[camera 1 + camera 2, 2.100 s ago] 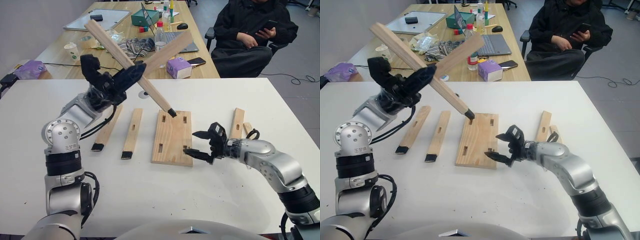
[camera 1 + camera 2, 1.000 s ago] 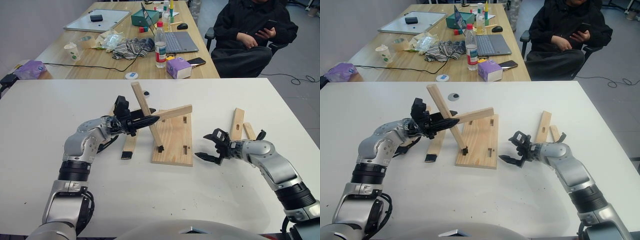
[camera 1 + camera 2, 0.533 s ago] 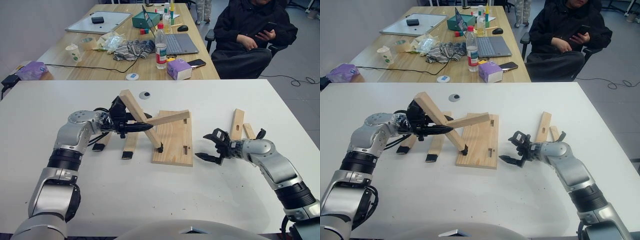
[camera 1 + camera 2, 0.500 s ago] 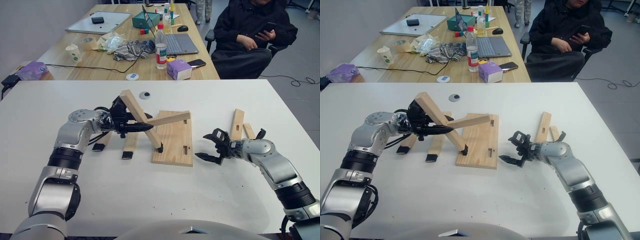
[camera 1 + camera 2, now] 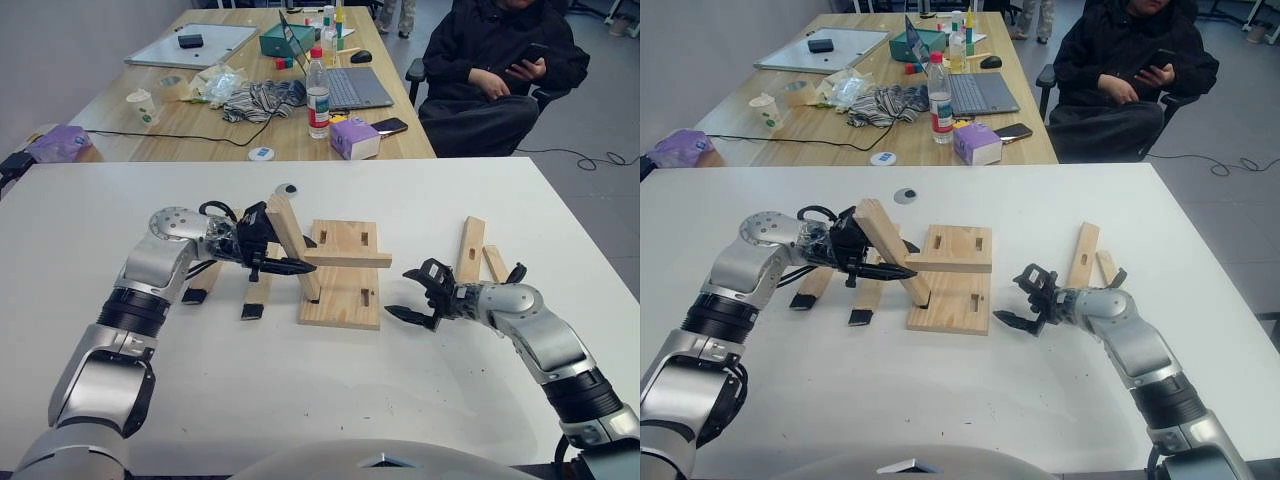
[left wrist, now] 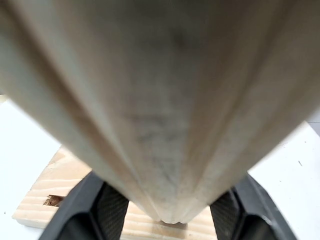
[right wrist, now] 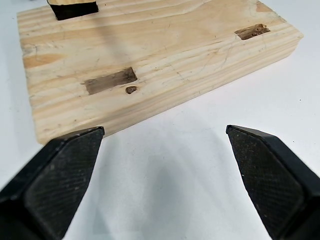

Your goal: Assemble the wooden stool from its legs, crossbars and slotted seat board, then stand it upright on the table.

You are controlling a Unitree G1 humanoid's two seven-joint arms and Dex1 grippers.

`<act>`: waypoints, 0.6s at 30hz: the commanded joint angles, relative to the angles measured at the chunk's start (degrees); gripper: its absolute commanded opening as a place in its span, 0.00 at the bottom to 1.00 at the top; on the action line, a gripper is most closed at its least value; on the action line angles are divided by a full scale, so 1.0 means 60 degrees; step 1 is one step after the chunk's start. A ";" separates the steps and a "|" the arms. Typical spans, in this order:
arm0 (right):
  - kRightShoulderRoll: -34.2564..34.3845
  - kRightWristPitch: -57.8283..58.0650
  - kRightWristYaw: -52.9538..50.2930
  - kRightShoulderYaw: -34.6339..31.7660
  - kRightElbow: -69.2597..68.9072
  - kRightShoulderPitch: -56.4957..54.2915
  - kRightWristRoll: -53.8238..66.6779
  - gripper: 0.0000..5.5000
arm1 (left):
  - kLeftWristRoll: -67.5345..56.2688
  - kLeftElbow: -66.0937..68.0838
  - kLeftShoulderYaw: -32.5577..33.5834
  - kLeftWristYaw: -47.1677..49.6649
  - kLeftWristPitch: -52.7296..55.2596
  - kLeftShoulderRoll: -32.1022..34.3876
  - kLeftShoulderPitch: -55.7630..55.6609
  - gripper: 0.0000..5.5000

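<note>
Leg (image 5: 284,224) and crossbar (image 5: 350,258), already joined, are clamped in the left pincer (image 5: 285,264), whose fingers close on the leg partway down. The leg's long axis slants down and away from that pincer. Its lower end rests on the seat board (image 5: 345,305) just beyond the fingertips, near the slots on that side; I cannot tell whether it sits in one. The crossbar runs level over the board toward the other arm. There the right pincer (image 5: 398,292) stands with fingers apart, holding nothing, the board's edge just ahead of it. Seating the leg looks like the left arm's job, while the right is better placed to steady the board.
</note>
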 commanded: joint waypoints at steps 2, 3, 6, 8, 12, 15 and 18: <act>0.0093 -0.0134 -0.0055 -0.0046 -0.0181 0.0053 -0.0103 0.82 | 0.2198 0.0020 -0.1534 0.1220 0.1052 0.0359 0.1420 0.37; 0.0111 -0.0104 -0.0073 -0.0052 -0.0181 0.0041 -0.0091 0.82 | 0.2343 -0.0029 -0.1741 0.1370 0.1193 0.0359 0.1520 0.37; 0.0153 -0.0023 -0.0123 -0.0070 -0.0182 0.0017 -0.0061 0.82 | 0.2686 0.0219 -0.2356 0.1791 0.1573 0.0286 0.1810 0.37; 0.0171 0.0005 -0.0152 -0.0094 -0.0185 0.0026 -0.0040 0.82 | 0.2429 0.0058 -0.2444 0.2134 0.2167 0.0154 0.1931 0.37; 0.0652 0.0352 -0.0608 -0.0765 -0.0101 -0.0168 0.0505 0.82 | 0.1870 -0.0149 -0.2111 0.3128 0.2670 -0.0379 0.1762 0.37; 0.1296 -0.0166 -0.1848 -0.1767 0.0475 -0.0907 0.0560 0.82 | 0.1537 -0.0525 -0.2012 0.3500 0.2835 -0.0472 0.1788 0.37; 0.1447 -0.0656 -0.2501 -0.2387 0.0954 -0.1345 0.0412 0.82 | 0.1316 -0.0858 -0.1793 0.3991 0.2917 -0.0484 0.1840 0.37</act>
